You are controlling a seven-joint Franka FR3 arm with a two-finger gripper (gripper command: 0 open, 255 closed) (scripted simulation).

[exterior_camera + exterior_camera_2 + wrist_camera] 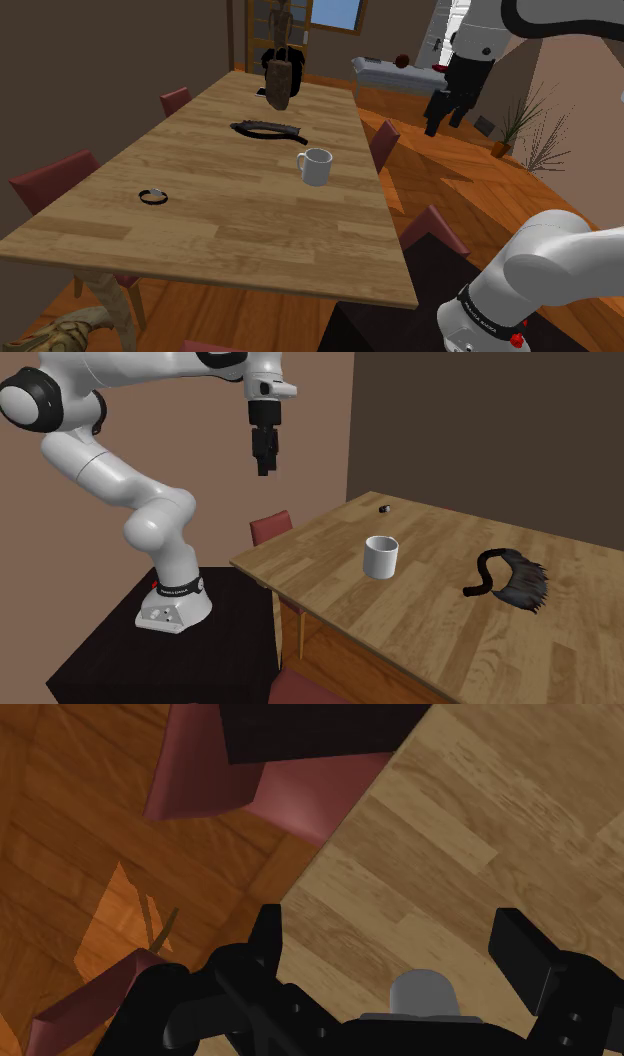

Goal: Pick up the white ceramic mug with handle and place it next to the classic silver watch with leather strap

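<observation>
Upright white mug at centre-right of the worktop, handle toward frame left; watch lower left, well apart; fingers spread wide, holding nothing

Wide-spread hand over table edge

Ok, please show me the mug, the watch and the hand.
mug (317, 167), shoulder view, on its outer wall.
watch (155, 202), shoulder view, on the near arc of its band.
hand (445, 124), shoulder view, midway between its open fingertips.
</observation>
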